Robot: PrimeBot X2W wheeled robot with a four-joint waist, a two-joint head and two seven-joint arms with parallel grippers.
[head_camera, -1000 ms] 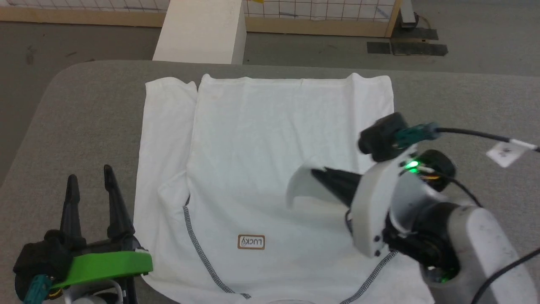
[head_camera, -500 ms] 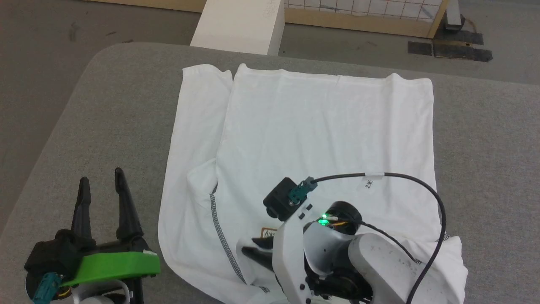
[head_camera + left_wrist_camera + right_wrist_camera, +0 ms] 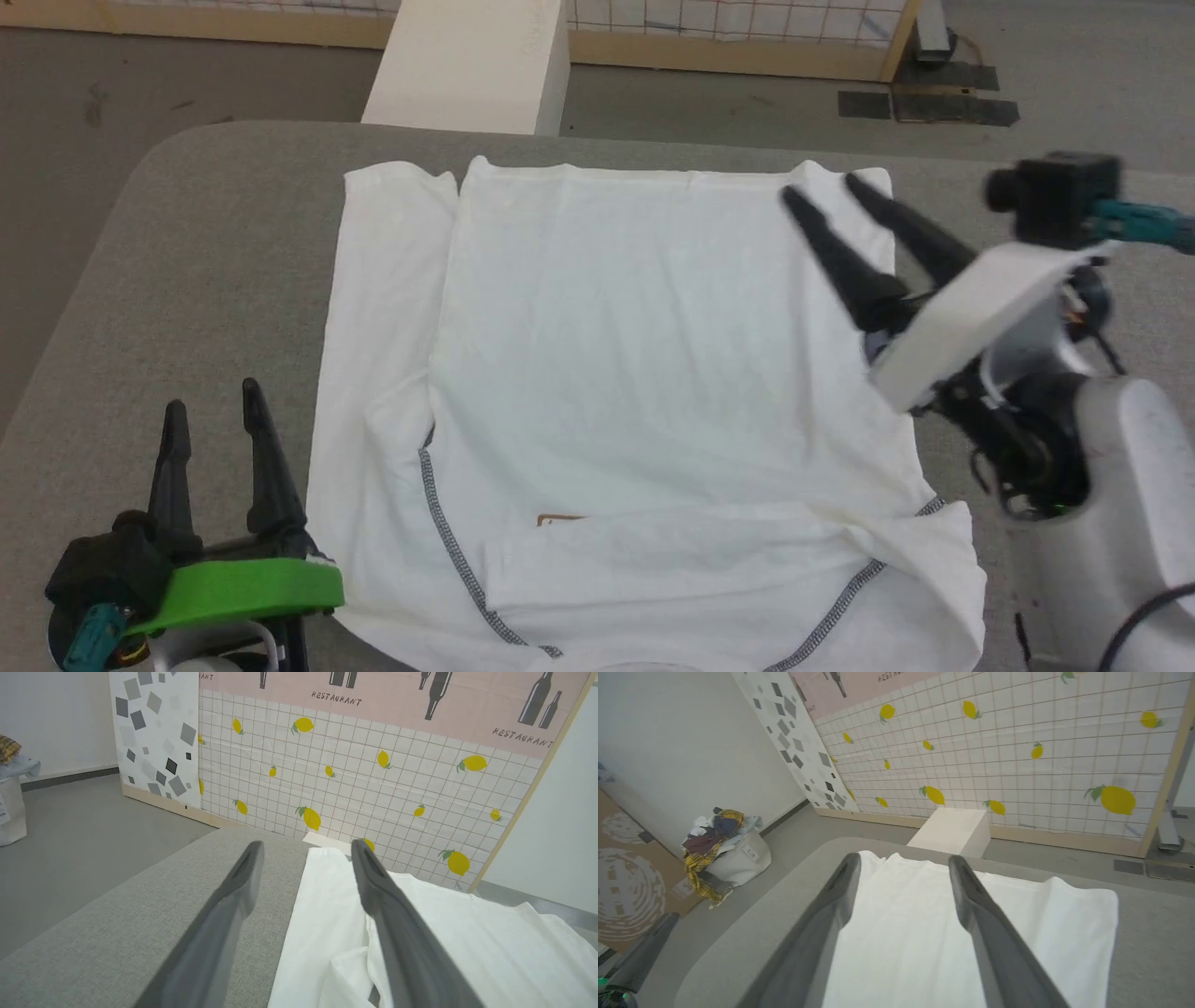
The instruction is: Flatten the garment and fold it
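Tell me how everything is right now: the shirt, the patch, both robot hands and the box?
white shirt: spread flat on the grey table, with one sleeve folded across its near end.
logo patch: mostly hidden under that sleeve.
left gripper: open, empty, beside the shirt.
right gripper: open, empty, above the shirt's far right corner.
white box: upright on the floor beyond the table.

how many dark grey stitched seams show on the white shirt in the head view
2. On the large white long-sleeved shirt, the left seam curves along its lower left; the right seam slants along its lower right. Folded cloth may hide more.
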